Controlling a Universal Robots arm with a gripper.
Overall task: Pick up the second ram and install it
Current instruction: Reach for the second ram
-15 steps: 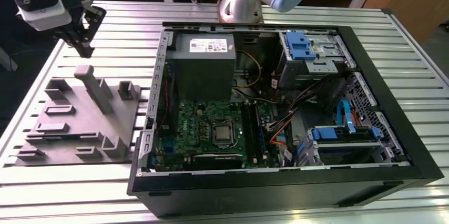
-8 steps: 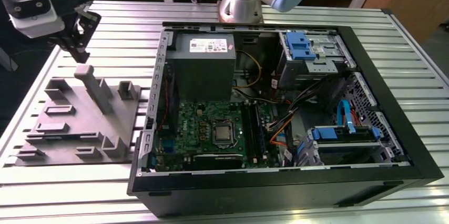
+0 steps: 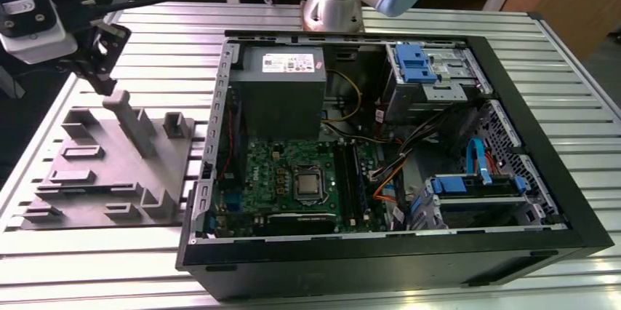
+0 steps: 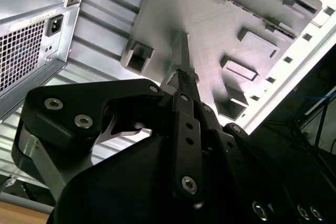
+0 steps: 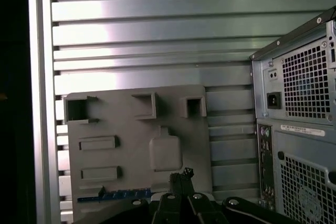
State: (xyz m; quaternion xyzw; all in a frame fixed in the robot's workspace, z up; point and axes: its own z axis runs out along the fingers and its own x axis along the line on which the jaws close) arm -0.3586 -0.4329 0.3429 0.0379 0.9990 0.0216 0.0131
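"Hovering over the grey holder (image 3: 107,172), the gripper (image 3: 104,86) has its fingertips pressed together on nothing. Why there?"

"The second ram (image 5: 113,195) sits in a slot along the holder's edge, apparently stood up so fingers can pinch it."

"Room to move?"

"Open slatted table (image 3: 291,19) on most sides; the computer case (image 3: 388,259) stands just beside the holder."

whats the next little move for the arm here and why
Probably slide the tool across to sit over the blue memory stick: it hangs above the gray tray, off to one side of the stick, not touching it.
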